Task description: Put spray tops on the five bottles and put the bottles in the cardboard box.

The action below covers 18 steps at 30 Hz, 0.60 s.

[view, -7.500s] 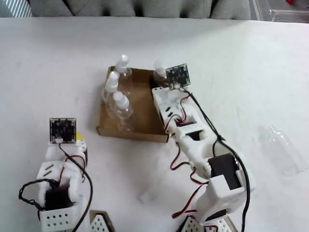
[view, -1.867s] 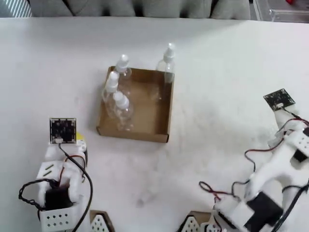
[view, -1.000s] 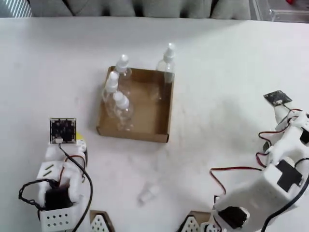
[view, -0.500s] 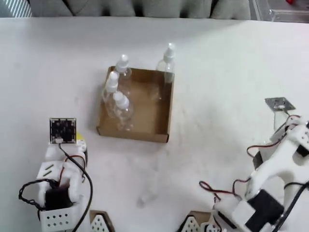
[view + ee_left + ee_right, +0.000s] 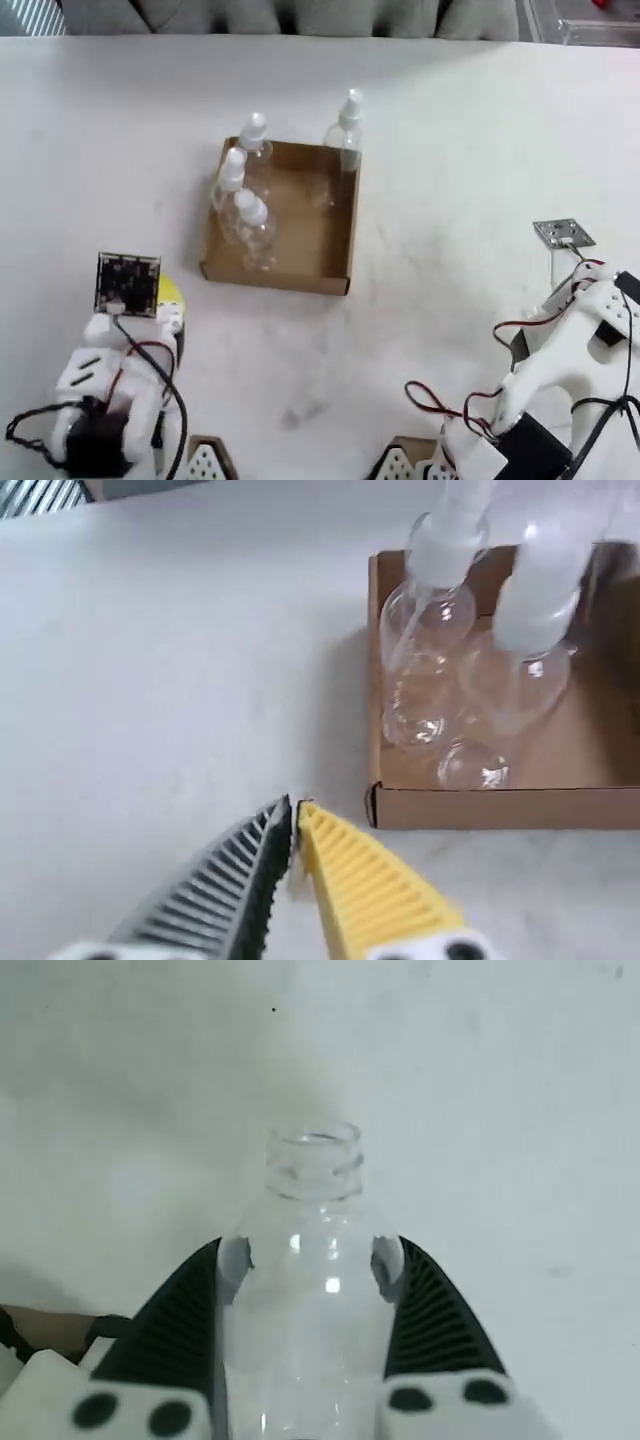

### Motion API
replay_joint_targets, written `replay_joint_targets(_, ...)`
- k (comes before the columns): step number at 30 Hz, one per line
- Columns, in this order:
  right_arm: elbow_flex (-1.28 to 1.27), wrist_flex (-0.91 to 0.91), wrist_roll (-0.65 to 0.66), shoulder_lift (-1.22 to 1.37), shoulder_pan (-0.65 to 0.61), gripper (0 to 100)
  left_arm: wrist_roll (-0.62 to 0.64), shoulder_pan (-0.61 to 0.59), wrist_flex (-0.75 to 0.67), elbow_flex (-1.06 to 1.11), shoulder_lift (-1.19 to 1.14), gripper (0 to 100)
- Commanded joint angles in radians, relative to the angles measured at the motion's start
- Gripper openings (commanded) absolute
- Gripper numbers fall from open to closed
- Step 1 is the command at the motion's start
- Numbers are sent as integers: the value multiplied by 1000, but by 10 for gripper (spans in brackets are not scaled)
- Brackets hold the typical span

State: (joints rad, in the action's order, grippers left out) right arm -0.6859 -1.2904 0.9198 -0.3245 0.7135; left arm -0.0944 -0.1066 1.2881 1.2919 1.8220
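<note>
Four bottles capped and boxed; the fifth sits bare in the right claw.

The right claw (image 5: pixel 310 1256) has its black ribbed fingers clamped on the shoulders of the bare bottle (image 5: pixel 308 1310). The bottle is clear thin plastic with a round body, and its open threaded neck points out past the tips over the matte white table (image 5: pixel 500 1060). The left claw (image 5: pixel 293 805), with one grey and one yellow toothed finger, is closed on nothing. Just beyond its tips is a corner of the box (image 5: pixel 500 808), shallow, open-topped brown cardboard. Three capped bottles (image 5: pixel 250 215) with white spray tops cluster in the side nearest that claw. A fourth bottle (image 5: pixel 349 115) stands at the corner farthest from it, apparently inside. Left to do, by my reading: top the bare bottle, then box it.
</note>
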Motion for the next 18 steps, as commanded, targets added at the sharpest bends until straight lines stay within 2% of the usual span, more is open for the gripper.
replay_joint_targets(1,9,39,-6,-36,13,15,-6,82,55,-212,-206,20)
replay_joint_targets(4,9,41,-6,-35,19,15,-6,225,146,-325,-409,20)
replay_joint_targets(8,9,44,-3,-35,21,15,-2,522,230,-384,-619,20)
replay_joint_targets(13,8,44,35,-35,22,15,25,874,192,-334,-679,20)
replay_joint_targets(18,9,77,35,-35,22,15,51,1119,81,-218,-596,21)
